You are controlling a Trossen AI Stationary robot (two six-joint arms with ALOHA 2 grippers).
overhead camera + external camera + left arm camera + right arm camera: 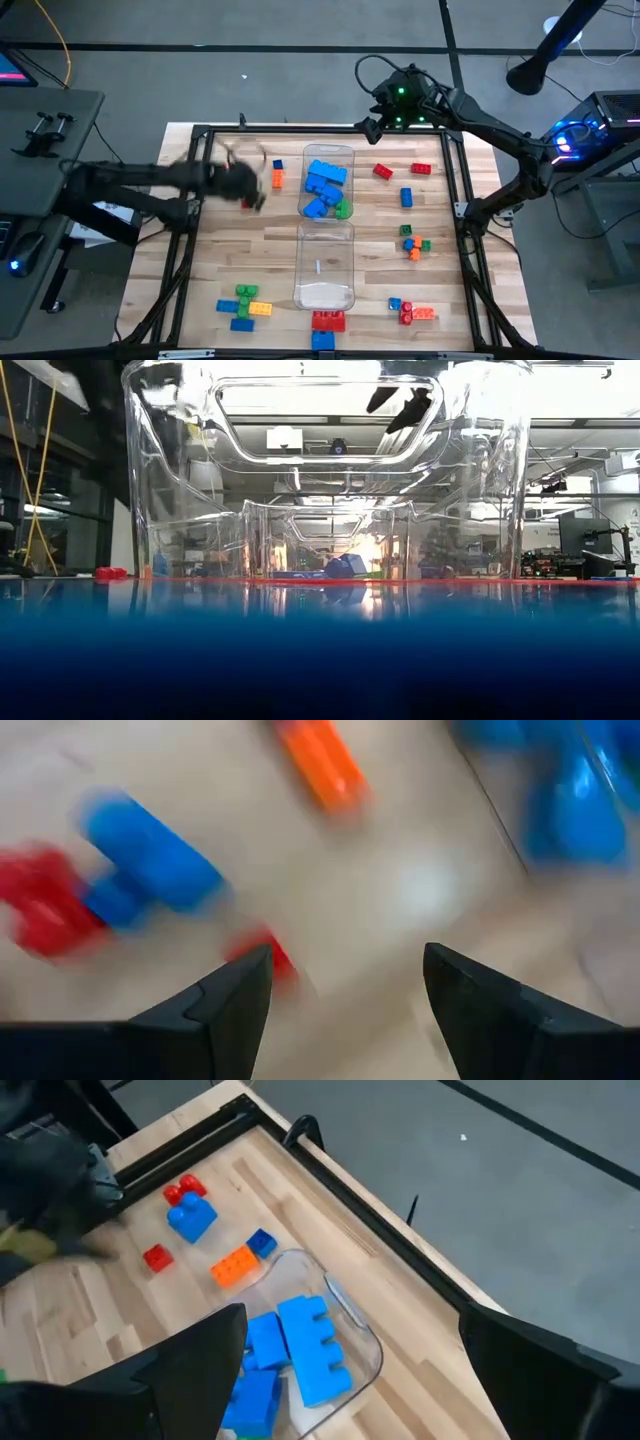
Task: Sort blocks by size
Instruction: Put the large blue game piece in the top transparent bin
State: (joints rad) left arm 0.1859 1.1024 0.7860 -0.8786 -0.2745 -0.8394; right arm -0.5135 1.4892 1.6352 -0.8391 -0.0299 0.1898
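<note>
seen from above: wooden slatted tabletop (pixel 280 255) in a black frame, two clear rectangular plastic bins end to end down the middle. far bin (pixel 328 152) holding several blue studded plastic bricks (pixel 325 182) and one green one; near bin (pixel 324 268) looking empty. other small studded bricks, red, blue, green, yellow and orange, scattered on both sides of the bins. left pincer (pixel 345 985) low over the wood left of the far bin, fingers parted, nothing between them, just beside a small red brick (pixel 268 952); orange brick (pixel 322 762) and a blue and red cluster near. right pincer (pixel 350 1370) raised over the far bin's back end, wide open, empty. likely risks: clipping the red brick with one finger and skidding it off, or nudging the bin wall.
</note>
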